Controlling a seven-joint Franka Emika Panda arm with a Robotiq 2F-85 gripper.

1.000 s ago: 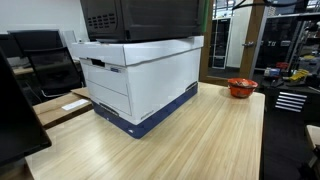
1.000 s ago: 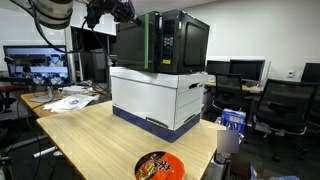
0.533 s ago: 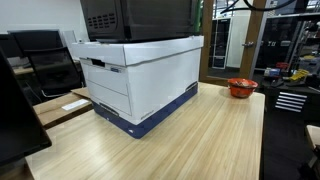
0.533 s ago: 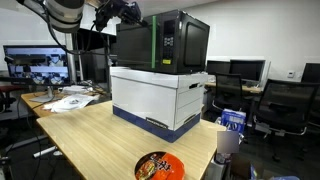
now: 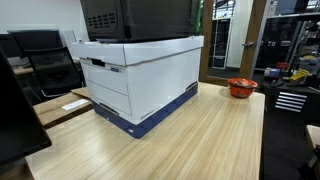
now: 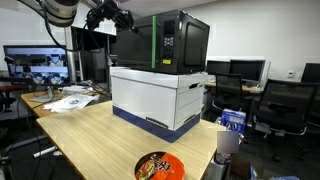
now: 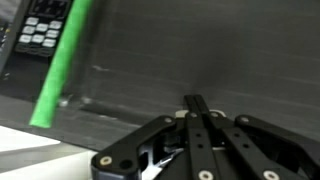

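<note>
Fingers pressed together, holding nothing, tips close before the microwave door; whether they touch it cannot be told. Green handle lies to their right. Microwave stands on a box on the bench. Judged step: closing the microwave door.

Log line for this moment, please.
gripper: shut, holding nothing | nearest: microwave front | microwave on: white box
</note>
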